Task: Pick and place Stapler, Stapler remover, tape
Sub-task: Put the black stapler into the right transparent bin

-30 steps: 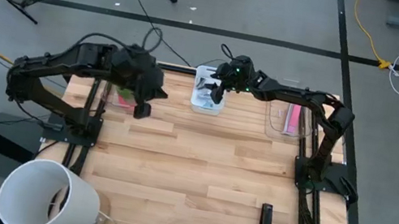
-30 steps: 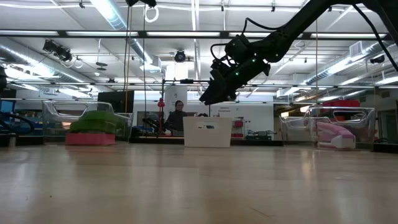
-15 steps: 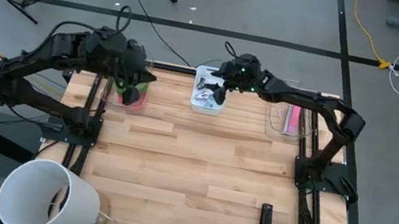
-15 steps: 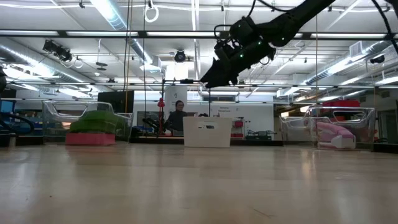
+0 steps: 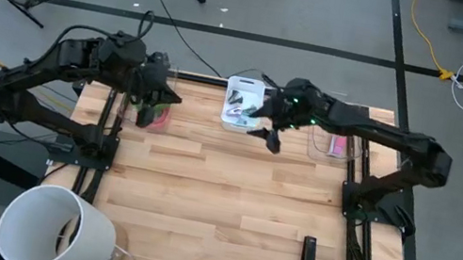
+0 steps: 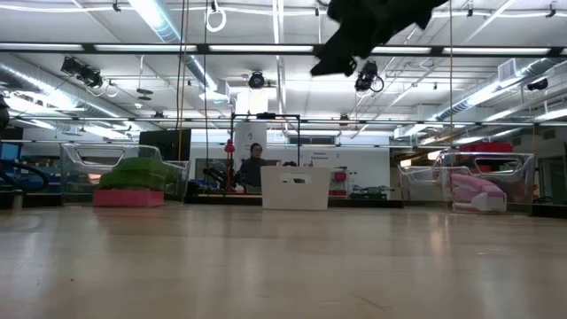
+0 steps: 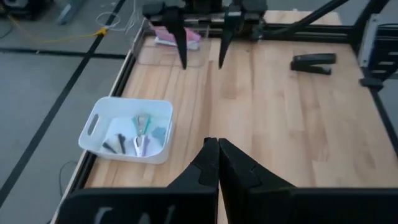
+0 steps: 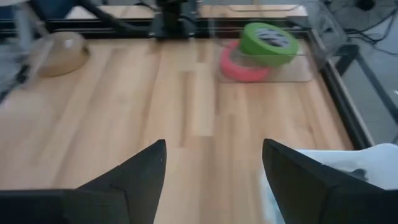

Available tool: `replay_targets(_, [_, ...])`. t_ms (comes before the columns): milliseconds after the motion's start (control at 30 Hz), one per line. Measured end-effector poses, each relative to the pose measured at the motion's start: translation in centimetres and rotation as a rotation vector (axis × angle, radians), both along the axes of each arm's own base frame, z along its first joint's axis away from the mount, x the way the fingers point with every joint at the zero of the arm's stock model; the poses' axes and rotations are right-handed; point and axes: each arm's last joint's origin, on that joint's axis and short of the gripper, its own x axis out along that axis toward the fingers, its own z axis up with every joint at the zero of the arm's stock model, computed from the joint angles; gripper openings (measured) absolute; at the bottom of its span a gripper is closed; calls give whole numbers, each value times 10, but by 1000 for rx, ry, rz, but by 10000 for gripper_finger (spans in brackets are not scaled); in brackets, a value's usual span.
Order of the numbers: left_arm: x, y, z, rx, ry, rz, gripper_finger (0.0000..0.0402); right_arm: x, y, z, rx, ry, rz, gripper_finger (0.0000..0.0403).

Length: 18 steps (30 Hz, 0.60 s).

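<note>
The right claw [image 5: 272,140], spread and empty, is now being carried off the white bin [image 5: 243,103] over the desk [image 5: 229,197]. The left claw [image 7: 217,163], pressed together, is being held over the tape [image 8: 266,42] in its clear tray; the left wrist view and the high view show the stapler [image 7: 314,62].

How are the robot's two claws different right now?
The left gripper has its jaws pressed shut, while the right gripper has its jaws spread wide apart. The left gripper hangs over the clear bin holding the tape at the table's left back edge; the right gripper hangs beside the white bin in the middle. Both are dark, both are up in the air, and neither one is holding anything.
</note>
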Motion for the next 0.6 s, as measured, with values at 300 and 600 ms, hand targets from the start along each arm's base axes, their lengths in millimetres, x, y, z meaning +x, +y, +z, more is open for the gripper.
replay_targets(300, [-29, -10, 13, -15, -89, -68, 3, -43, 46, 41, -80, -19, 11, 262])
replay_targets(600, [-71, -23, 28, -29, -236, -107, 3, -78, 73, 63, -19, -55, 41, 262])
